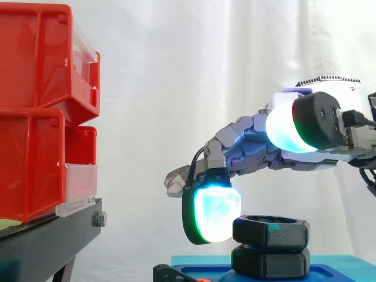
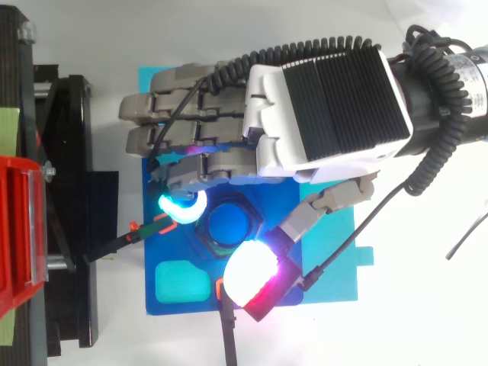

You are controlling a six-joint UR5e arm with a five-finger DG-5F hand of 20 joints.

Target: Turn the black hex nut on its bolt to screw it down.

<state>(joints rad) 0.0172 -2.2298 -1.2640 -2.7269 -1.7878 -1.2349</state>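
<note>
Reaching in from the right, the hand (image 2: 320, 107) hangs low over the work with its fingers loosely bent and nothing gripped. One glowing cyan fingertip (image 1: 214, 214) curls down to the left flank of the black hex nut (image 1: 270, 230), touching it or just beside it; I cannot tell which. The white-and-magenta thumb pad (image 2: 252, 276) lies off the nut's opposite, lower-right side in the top view, but in the side view it rides well above the nut, so there is no pinch. The nut sits on its upright blue bolt (image 2: 229, 223), above a second black hex piece (image 1: 270, 262) on the blue fixture plate (image 2: 171, 255). The bolt's axis is vertical, so the nut lies between fingertip and thumb; I judge the thumb must drop before any turning. Red bins (image 1: 35, 117) stand well apart to the left.
</note>
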